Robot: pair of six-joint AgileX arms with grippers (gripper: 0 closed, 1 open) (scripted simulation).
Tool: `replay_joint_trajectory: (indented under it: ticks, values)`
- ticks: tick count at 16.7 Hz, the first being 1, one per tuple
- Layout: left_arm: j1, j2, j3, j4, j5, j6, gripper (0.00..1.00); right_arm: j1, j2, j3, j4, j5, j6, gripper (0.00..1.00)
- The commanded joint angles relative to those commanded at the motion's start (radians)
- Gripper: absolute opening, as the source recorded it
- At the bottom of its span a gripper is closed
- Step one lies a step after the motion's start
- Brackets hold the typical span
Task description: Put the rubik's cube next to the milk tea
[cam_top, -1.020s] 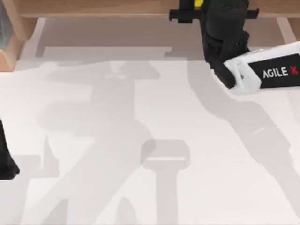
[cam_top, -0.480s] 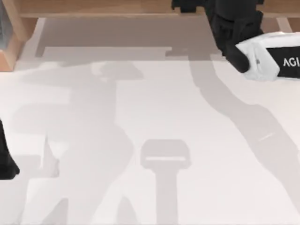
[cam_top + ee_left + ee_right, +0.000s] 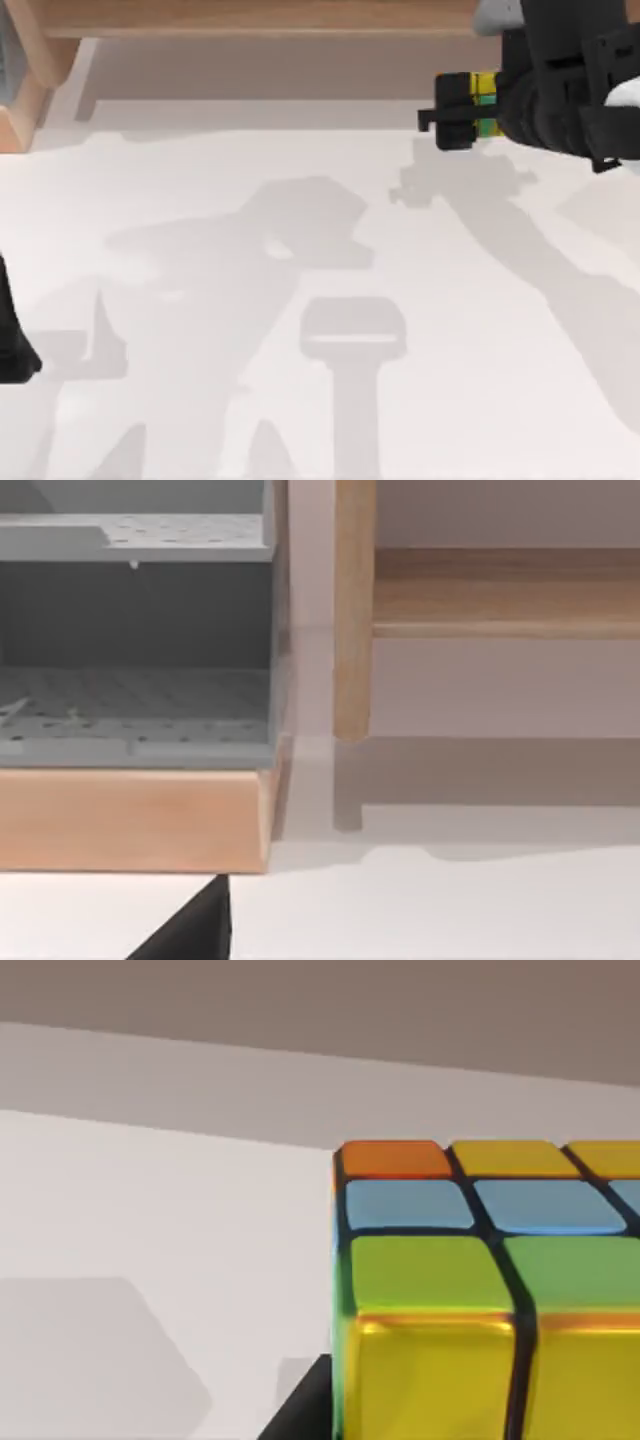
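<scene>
The rubik's cube [image 3: 486, 100] shows as a sliver of yellow and green between the black fingers of my right gripper [image 3: 462, 104], which is shut on it above the back right of the white table [image 3: 330, 400]. In the right wrist view the cube [image 3: 480, 1290] sits close up, with orange, blue, green and yellow squares on a black grid and a dark finger [image 3: 300, 1412] beside it. The milk tea is out of view. My left arm [image 3: 12, 340] stays parked at the table's left edge.
A wooden ledge [image 3: 260, 18] runs along the back of the table. At the back left stands a wooden frame [image 3: 130, 820] holding a grey perforated rack [image 3: 135, 695], with a wooden post [image 3: 352, 610] beside it.
My right arm has swung round. Its gripper, which was up at the back edge, now points toward the left and sits lower over the table, with the cube in it. The left arm has not moved.
</scene>
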Motion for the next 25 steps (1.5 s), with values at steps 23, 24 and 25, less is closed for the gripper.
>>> replay_joint_trajectory:
  ticks: [23, 24, 25]
  values:
    - [0.000, 0.000, 0.000, 0.000, 0.000, 0.000, 1.00, 0.020, -0.662, -0.492, -0.962, -0.186, 0.217, 0.00]
    - [0.000, 0.000, 0.000, 0.000, 0.000, 0.000, 1.00, 0.021, -0.660, -0.478, -0.939, -0.198, 0.216, 0.00]
    - [0.000, 0.000, 0.000, 0.000, 0.000, 0.000, 1.00, 0.021, -0.657, -0.462, -0.915, -0.211, 0.215, 0.00]
